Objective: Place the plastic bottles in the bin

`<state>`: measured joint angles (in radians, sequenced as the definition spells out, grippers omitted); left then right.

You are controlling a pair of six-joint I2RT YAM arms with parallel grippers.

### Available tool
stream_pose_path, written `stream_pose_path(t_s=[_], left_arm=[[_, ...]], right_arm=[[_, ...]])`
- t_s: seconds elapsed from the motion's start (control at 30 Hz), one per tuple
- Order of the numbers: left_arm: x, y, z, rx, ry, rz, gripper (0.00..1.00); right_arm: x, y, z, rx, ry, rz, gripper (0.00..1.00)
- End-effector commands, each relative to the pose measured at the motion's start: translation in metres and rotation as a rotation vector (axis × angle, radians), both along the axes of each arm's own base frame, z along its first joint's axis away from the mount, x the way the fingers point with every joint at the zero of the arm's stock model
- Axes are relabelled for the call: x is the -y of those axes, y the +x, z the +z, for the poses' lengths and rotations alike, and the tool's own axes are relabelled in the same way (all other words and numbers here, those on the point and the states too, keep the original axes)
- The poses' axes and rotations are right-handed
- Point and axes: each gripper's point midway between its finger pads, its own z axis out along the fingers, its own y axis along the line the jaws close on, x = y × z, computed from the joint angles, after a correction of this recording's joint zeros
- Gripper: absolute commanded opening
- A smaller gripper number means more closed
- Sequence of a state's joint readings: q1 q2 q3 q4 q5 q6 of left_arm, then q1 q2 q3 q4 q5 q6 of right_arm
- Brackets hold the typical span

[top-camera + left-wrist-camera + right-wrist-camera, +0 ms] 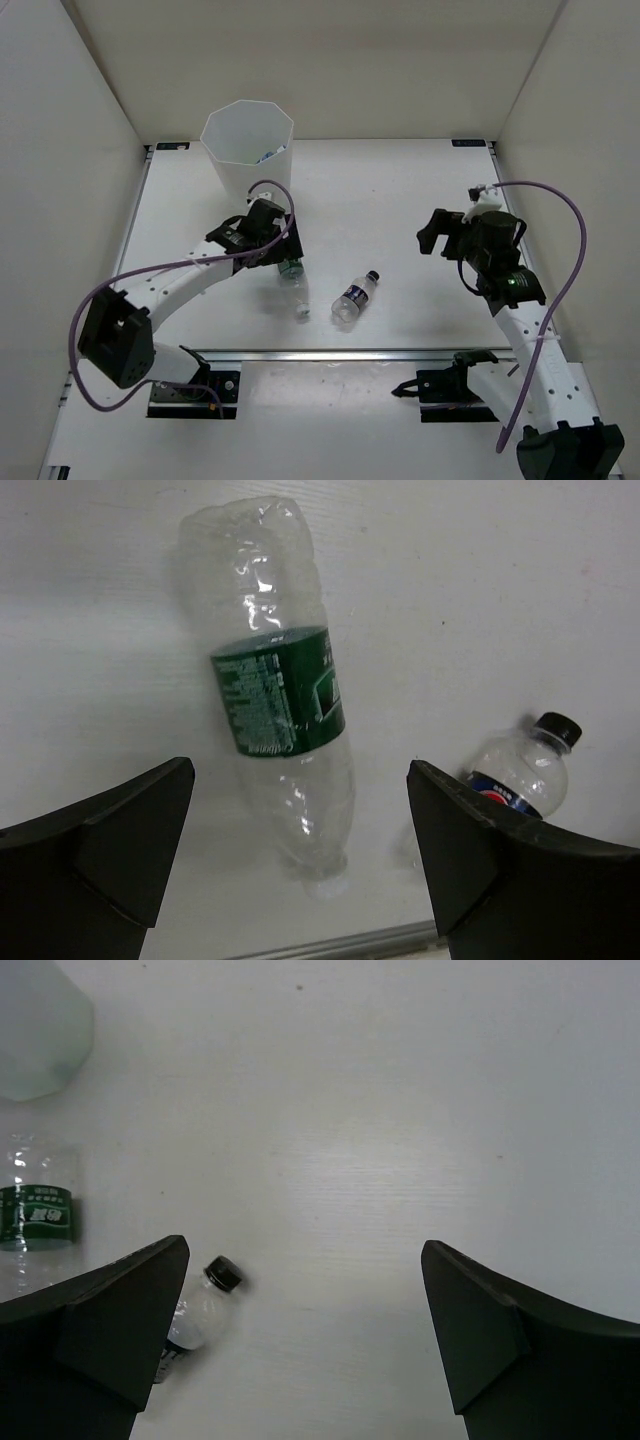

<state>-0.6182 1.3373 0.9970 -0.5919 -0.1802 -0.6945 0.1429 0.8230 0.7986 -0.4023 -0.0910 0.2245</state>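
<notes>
A clear bottle with a green label [291, 271] lies flat on the table, its cap toward the near edge. My left gripper [272, 248] is open just above it. In the left wrist view the bottle [285, 695] lies between and beyond the spread fingers [110, 850], untouched. A clear bottle with a blue label and black cap [355, 297] lies to its right; it also shows in the left wrist view [520, 775] and the right wrist view [198, 1315]. My right gripper [434, 233] is open and empty, above the table right of the bottles. The white bin [225, 150] stands at the back left with something pale inside.
White walls enclose the table on three sides. A metal rail [330, 353] runs along the near edge. The bin's base [35, 1030] and the green-label bottle [35, 1215] show at the left of the right wrist view.
</notes>
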Motion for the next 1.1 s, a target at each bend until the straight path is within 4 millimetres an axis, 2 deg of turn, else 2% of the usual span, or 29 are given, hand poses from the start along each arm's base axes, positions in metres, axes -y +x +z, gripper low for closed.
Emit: stream_pose_path(t_s=[0.0,0.03,0.1,0.2,0.27,0.37,0.43,0.47,0.5,0.63,0.7,0.73,0.77,0.8,0.83,0.87,0.9,0.93,1.0,1.03,1.07], left_arm=[[0.028,0.017,-0.004,0.024,-0.093,0.008,0.99],[0.029,0.018,-0.016,0.008,-0.058,0.010,0.99],[0.032,0.019,-0.024,-0.026,0.003,-0.002,0.99],[0.016,0.014,-0.051,-0.087,0.114,0.035,0.99],[0.011,0.016,-0.064,-0.114,0.102,0.063,0.99],[0.016,0.016,-0.079,-0.140,0.074,0.044,0.98],[0.022,0.020,-0.082,-0.153,0.072,0.028,0.89],[0.025,0.023,-0.082,-0.154,0.088,0.014,0.81],[0.026,0.021,-0.089,-0.170,0.111,0.000,0.76],[0.031,0.026,-0.082,-0.173,0.110,-0.017,0.66],[0.030,0.031,-0.063,-0.138,0.088,-0.016,0.58],[0.030,0.034,-0.052,-0.122,0.092,-0.033,0.58],[0.034,0.038,-0.032,-0.080,0.080,-0.046,0.58],[0.042,0.045,0.000,-0.007,0.039,-0.073,0.58],[0.045,0.045,0.020,0.037,0.027,-0.108,0.58],[0.052,0.054,0.049,0.103,-0.016,-0.125,0.59],[0.059,0.053,0.075,0.165,-0.037,-0.173,0.60],[0.072,0.057,0.116,0.263,-0.072,-0.212,0.60],[0.079,0.070,0.197,0.457,-0.062,-0.214,0.61],[0.073,0.080,0.213,0.508,-0.015,-0.178,0.62],[0.073,0.085,0.248,0.580,-0.024,-0.165,0.63]], right_arm=[[0.010,-0.012,-0.010,-0.028,0.029,-0.029,0.99],[0.013,-0.015,-0.015,-0.037,0.024,-0.038,0.99],[0.013,-0.019,-0.021,-0.040,0.021,-0.045,0.99],[0.018,-0.020,-0.019,-0.015,0.011,-0.061,0.99],[0.023,-0.021,-0.024,-0.025,-0.009,-0.081,0.99],[0.027,-0.024,-0.031,-0.062,-0.016,-0.088,1.00],[0.031,-0.026,-0.033,-0.066,-0.011,-0.100,0.99],[0.031,-0.027,-0.033,-0.066,-0.011,-0.098,0.99],[0.032,-0.026,-0.031,-0.053,-0.016,-0.102,0.99],[0.038,-0.030,-0.029,-0.055,-0.029,-0.127,0.99],[0.042,-0.029,-0.027,-0.051,-0.033,-0.142,0.99],[0.042,-0.030,-0.030,-0.061,-0.032,-0.140,0.99],[0.042,-0.031,-0.027,-0.049,-0.036,-0.141,0.99],[0.041,-0.032,-0.028,-0.053,-0.034,-0.138,0.99],[0.043,-0.030,-0.025,-0.040,-0.041,-0.145,0.99],[0.040,-0.030,-0.025,-0.038,-0.038,-0.129,0.99],[0.041,-0.030,-0.027,-0.044,-0.041,-0.132,0.99],[0.040,-0.030,-0.028,-0.043,-0.037,-0.129,0.99],[0.038,-0.031,-0.034,-0.062,-0.038,-0.120,0.99],[0.037,-0.030,-0.033,-0.063,-0.033,-0.121,0.99],[0.035,-0.029,-0.032,-0.060,-0.024,-0.112,0.99]])
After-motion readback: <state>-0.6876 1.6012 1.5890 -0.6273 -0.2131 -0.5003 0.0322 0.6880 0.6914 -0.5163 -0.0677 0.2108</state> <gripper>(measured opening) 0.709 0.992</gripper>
